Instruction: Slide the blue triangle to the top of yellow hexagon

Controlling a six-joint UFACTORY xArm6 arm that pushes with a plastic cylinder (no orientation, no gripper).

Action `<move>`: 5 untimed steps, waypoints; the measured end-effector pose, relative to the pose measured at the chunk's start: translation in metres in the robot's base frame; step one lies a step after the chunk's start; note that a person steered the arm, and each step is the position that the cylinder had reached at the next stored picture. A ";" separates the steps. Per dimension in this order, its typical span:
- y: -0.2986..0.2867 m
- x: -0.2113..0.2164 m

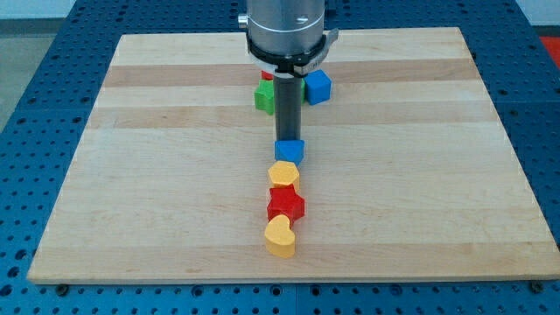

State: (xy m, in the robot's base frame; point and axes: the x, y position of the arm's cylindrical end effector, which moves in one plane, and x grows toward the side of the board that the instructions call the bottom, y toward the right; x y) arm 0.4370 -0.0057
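Blocks on the bench (131, 192), counted as they show: 2 blue, 2 yellow, 1 red star, 2 green, and a sliver of red at the view's top that my arm mostly hides, so 8 in all. The blue triangle (290, 151) sits near the middle of the board, touching the upper edge of the yellow hexagon (283, 173) just below it. From this angle its front face looks almost square, bright blue, with a flat paler top. Under the hexagon comes the red star (285, 205), then the yellow heart (280, 236), the 4 pieces forming 1 close column running toward the view's bottom.

My arm comes in from the view's top, its grey cylindrical housing (289, 31) hanging over the upper group of blocks. The dark rod stands upright, and my tip (286, 141) is down at the board directly behind the blue triangle, on its upper side, apparently touching it. I carry no clamping end effector, only this rod, so nothing is open or clamped.

At the view's top, the blue cube (318, 86) stands just to the right of the rod, and one green block (263, 96) just to its left; its shape is partly hidden. The red sliver (265, 77) peeks out above the green block, beside the housing.
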 end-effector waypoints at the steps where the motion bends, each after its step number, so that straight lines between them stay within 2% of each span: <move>1: -0.006 -0.025; 3: -0.077 -0.034; 5: -0.089 -0.035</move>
State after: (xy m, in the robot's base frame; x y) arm 0.4025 -0.0947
